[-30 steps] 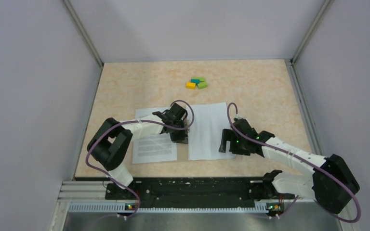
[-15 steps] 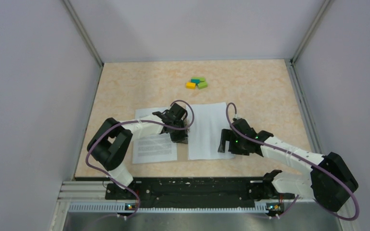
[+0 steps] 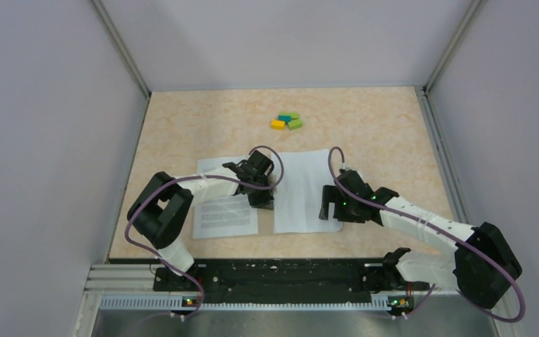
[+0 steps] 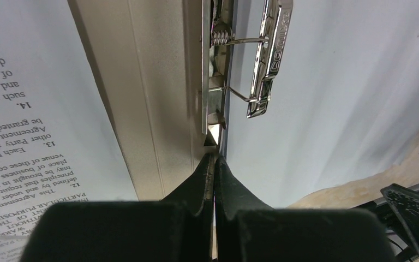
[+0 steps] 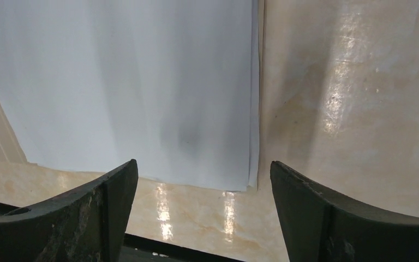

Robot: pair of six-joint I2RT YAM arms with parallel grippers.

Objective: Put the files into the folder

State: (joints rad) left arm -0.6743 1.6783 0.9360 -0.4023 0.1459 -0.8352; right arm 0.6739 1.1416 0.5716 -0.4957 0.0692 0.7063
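The folder lies open; its beige spine strip [image 4: 153,109] carries a metal lever clip [image 4: 262,60]. A printed sheet [image 3: 224,210] lies left of the spine, seen close in the left wrist view [image 4: 33,109]. A blank-faced white sheet [image 3: 305,189] lies right of it. My left gripper [image 3: 262,200] is shut, its tips [image 4: 214,158] at the clip's near end; I cannot tell if anything thin is pinched. My right gripper [image 3: 331,210] is open and empty, its jaws [image 5: 203,164] straddling the white sheet's near right corner [image 5: 240,174].
Several small coloured blocks [image 3: 285,121] lie at the back centre of the beige table [image 3: 386,140]. Grey walls enclose the table on three sides. The arms' black base rail [image 3: 274,277] runs along the near edge.
My right gripper has shifted slightly left and away over the white sheet's near right corner. The left gripper and both sheets have not moved.
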